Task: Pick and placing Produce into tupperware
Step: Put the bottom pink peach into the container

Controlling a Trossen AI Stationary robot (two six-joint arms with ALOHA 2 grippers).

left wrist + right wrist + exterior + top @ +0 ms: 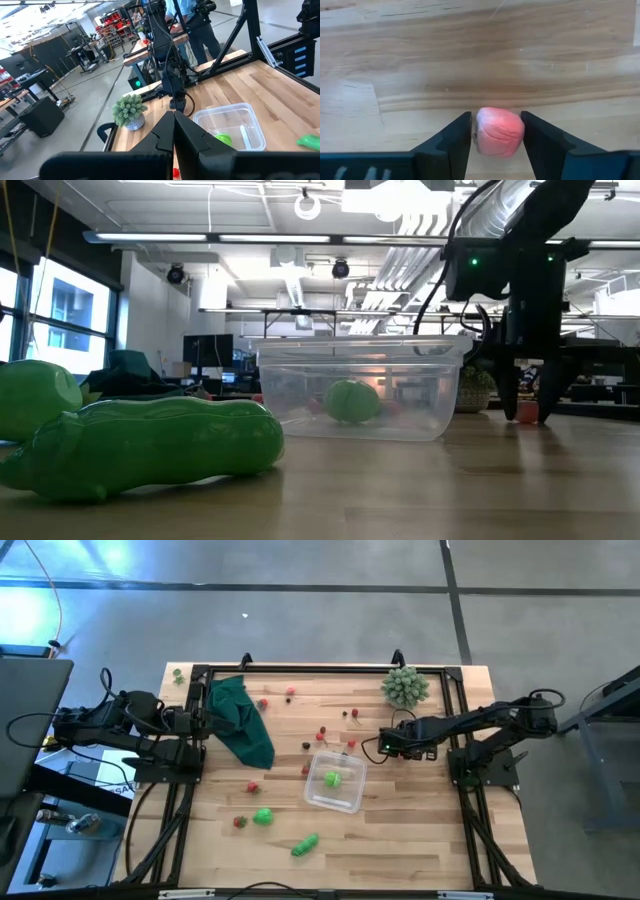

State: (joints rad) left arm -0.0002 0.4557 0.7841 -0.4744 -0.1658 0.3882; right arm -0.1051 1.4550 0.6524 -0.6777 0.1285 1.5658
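The right tool [496, 135] stands low on the desk [400, 840] beside the tupperware [335, 783], fingers narrowly bracketing a pink berry [499, 131], apparently touching, ready to lift. The left tool [174, 142], pressed closed, waits aside.

Pink produce piece [500, 131]; clear tupperware [335, 782]; dark green cloth [243, 720]; pale wood table [420, 830]

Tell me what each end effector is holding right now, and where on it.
The right end effector brackets a pink piece by its two sides on the table; a firm grip cannot be told. The left end effector is shut, holding nothing.
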